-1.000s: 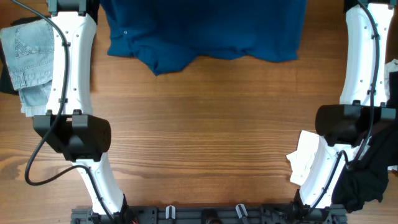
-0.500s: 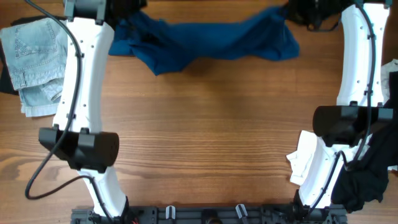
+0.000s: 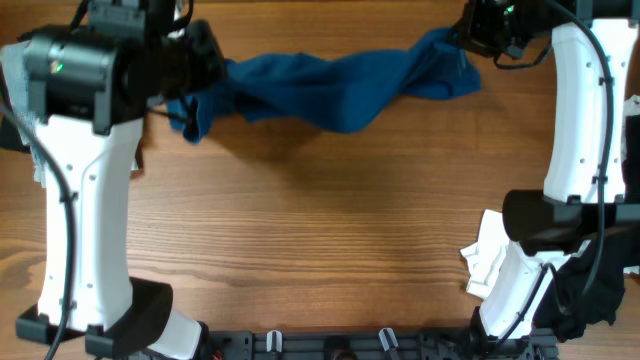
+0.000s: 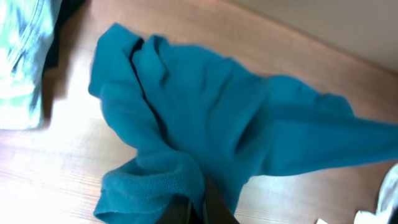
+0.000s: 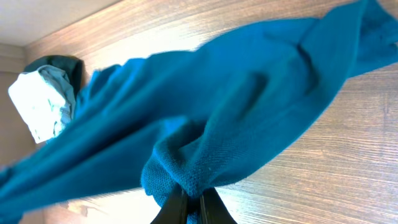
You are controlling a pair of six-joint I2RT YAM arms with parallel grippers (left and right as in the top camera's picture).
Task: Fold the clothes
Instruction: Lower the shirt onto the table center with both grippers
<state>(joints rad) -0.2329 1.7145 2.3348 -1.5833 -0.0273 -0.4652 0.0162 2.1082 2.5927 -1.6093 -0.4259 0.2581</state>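
Bright, even light; wrist views slightly motion-blurred (overhead stays sharp).

Dark blue shirt (image 3: 330, 88), bunched, stretched sideways

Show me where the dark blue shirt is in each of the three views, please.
Overhead: the dark blue shirt stretches across the top of the picture.
Left wrist: the dark blue shirt fills the centre, bunched at the bottom edge.
Right wrist: the dark blue shirt crosses the frame diagonally, gathered at bottom centre.
Shared landmark: the wooden table lies under it in all views.
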